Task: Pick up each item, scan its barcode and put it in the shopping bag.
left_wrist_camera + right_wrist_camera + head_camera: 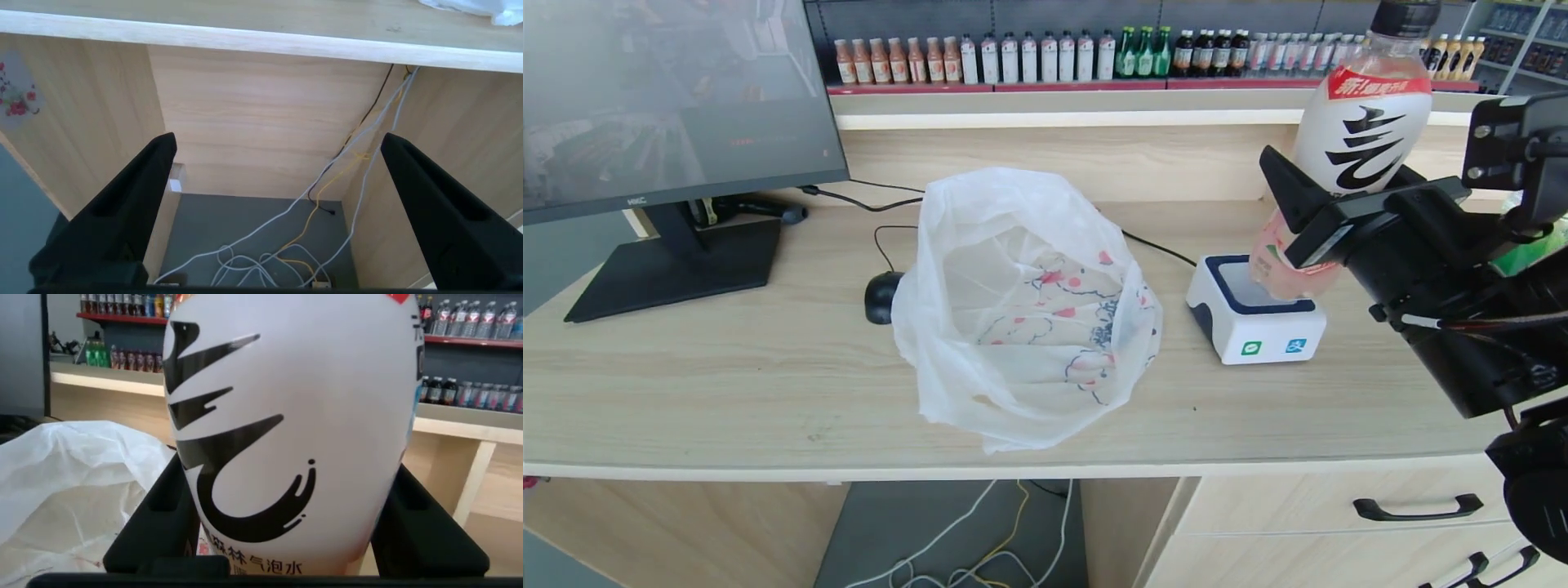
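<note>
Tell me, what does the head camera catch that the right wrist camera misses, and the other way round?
Head view adds: the mouse, the white scanner and the drawers under the counter. Right wrist view adds: a close look at the bottle and its label, with a line of small print low on it. Both share: the bottle clamped in the right arm's jaws, the shopping bag, the monitor and the drink shelves behind.

Shopping bag point(1025, 310): sitting in middle of counter point(727, 384).
Mouse point(880, 296): lying just left of shopping bag.
Scanner point(1254, 318): standing right of shopping bag, apart from it.
Bottle point(1364, 131): hanging over scanner, clamped in right gripper point(1347, 216).
Monitor point(670, 90): standing at rear left of counter.
</note>
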